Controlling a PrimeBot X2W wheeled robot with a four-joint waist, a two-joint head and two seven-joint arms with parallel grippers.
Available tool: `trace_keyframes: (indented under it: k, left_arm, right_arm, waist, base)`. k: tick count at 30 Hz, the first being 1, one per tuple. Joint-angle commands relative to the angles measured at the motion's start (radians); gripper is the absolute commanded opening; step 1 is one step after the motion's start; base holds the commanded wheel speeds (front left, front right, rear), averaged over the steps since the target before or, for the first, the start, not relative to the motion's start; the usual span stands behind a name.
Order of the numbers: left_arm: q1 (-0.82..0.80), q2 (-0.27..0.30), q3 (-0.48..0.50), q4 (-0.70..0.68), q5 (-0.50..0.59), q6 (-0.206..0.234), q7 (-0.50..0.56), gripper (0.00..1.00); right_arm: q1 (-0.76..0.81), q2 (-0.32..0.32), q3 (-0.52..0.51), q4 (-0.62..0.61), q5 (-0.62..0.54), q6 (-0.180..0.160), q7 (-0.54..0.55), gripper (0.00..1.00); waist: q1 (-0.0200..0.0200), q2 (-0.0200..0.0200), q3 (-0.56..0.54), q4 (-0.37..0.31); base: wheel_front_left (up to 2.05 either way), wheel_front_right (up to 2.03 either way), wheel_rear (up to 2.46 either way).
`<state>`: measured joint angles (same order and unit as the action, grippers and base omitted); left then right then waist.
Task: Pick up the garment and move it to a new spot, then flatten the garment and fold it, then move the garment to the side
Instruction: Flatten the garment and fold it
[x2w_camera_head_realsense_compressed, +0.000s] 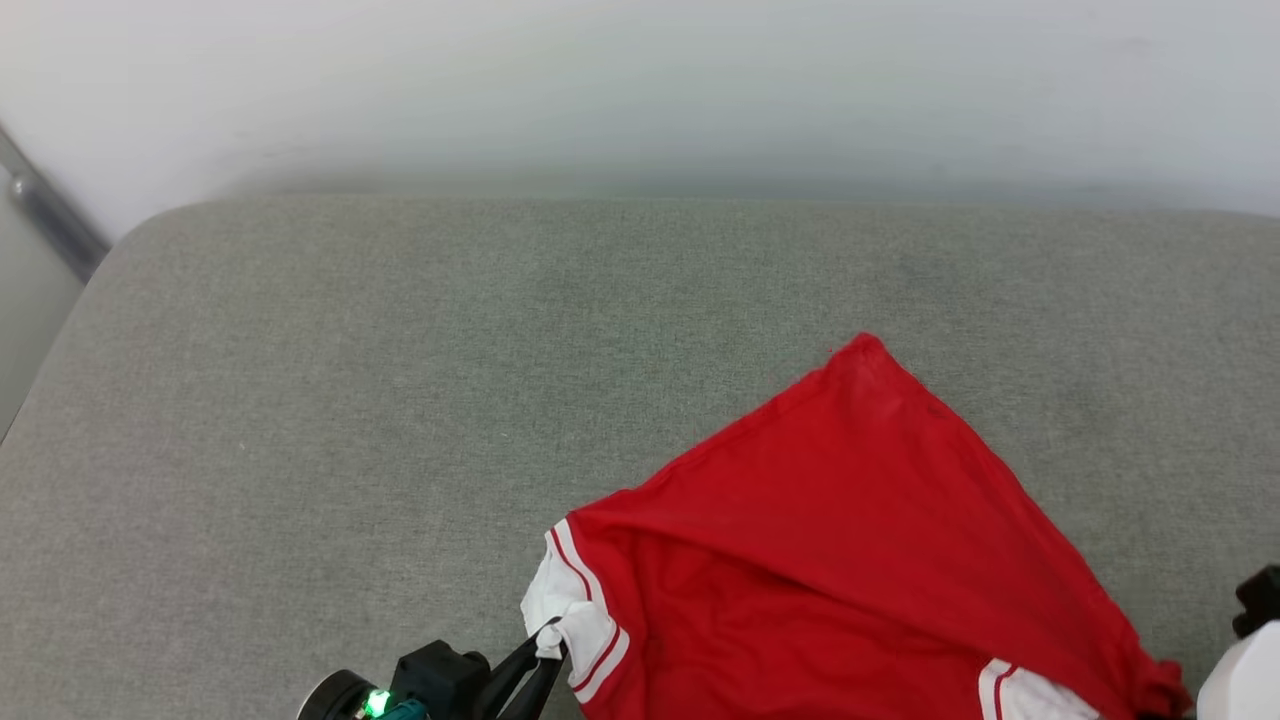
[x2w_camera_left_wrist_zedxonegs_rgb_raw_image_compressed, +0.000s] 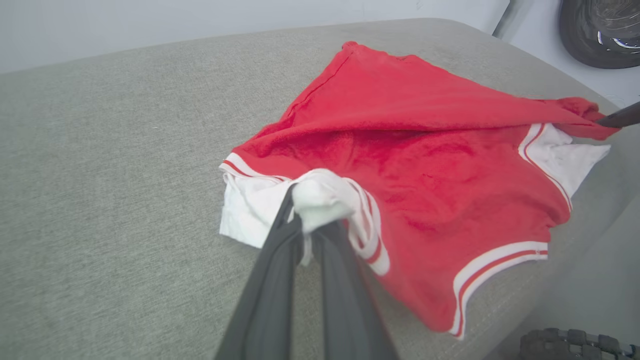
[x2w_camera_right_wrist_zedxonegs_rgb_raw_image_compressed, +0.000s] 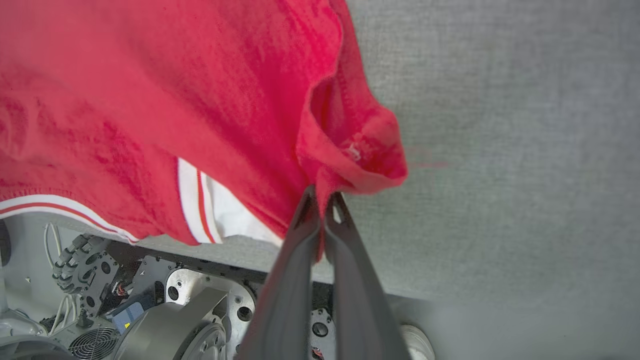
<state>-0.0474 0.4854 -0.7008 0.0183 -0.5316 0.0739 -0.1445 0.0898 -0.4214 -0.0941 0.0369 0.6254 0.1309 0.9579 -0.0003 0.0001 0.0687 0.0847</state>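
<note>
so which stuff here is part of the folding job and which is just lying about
In the job: the garment, pinched at a white sleeve by the left gripper and at a red corner by the right gripper.
Just there: the grey cushion under it, the pale wall, the robot's base.

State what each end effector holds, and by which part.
Both hold the shirt: the left end effector pinches a white sleeve, the right end effector a bunched red corner.
</note>
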Motion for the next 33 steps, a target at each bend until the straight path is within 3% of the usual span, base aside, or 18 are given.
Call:
trace_keyframes:
  k: [1,5,6,7,16,22,28,33]
  left_arm:
    - [0.008,-0.003,0.004,0.002,-0.002,0.003,-0.007,0.0]
    - [0.014,-0.006,0.002,0.01,-0.009,0.005,-0.014,0.0]
    - [0.015,-0.006,0.001,0.011,-0.009,0.005,-0.015,0.0]
    - [0.014,-0.006,0.0,0.011,-0.008,0.005,-0.016,0.0]
    - [0.002,-0.001,-0.012,-0.009,0.005,0.007,-0.014,0.0]
    - [-0.034,0.003,-0.012,-0.06,0.021,0.015,-0.003,0.0]
    - [-0.088,-0.015,-0.032,-0.137,0.056,0.017,0.02,0.0]
    - [-0.122,-0.039,-0.052,-0.179,0.079,0.016,0.023,0.0]
  right_arm:
    - [0.017,0.009,-0.001,-0.004,0.0,0.0,-0.008,0.0]
    - [0.045,0.02,0.003,-0.005,0.003,0.0,-0.019,0.0]
    - [0.041,0.018,0.006,-0.011,0.003,0.0,-0.03,0.1]
    - [0.034,0.011,0.011,-0.014,0.001,0.0,-0.039,1.0]
    - [-0.072,-0.054,0.066,-0.107,0.089,0.0,0.014,1.0]
    - [-0.24,-0.078,0.095,-0.165,0.096,0.0,0.079,1.0]
    - [-0.51,-0.035,0.153,-0.034,-0.007,0.0,0.127,1.0]
    - [-0.644,-0.049,0.186,0.114,-0.101,0.0,0.124,1.0]
  waist:
    - [0.0003,-0.0001,-0.004,-0.003]
    - [0.0003,-0.0001,-0.009,-0.002]
    - [0.0003,-0.0001,-0.009,-0.001]
    - [0.0003,-0.0001,-0.008,0.0]
    - [0.0003,-0.0001,0.01,0.036]
    - [0.0003,-0.0001,0.067,0.09]
    - [0.0003,-0.0001,0.165,0.181]
    - [0.0003,-0.0001,0.227,0.252]
  base:
    - [0.0,0.0,0.0]
    - [0.0,0.0,0.0]
    - [0.0,0.0,0.0]
    - [0.0,0.0,0.0]
    - [0.0,0.0,0.0]
    - [0.0,0.0,0.0]
    - [0.0,0.0,0.0]
    - [0.0,0.0,0.0]
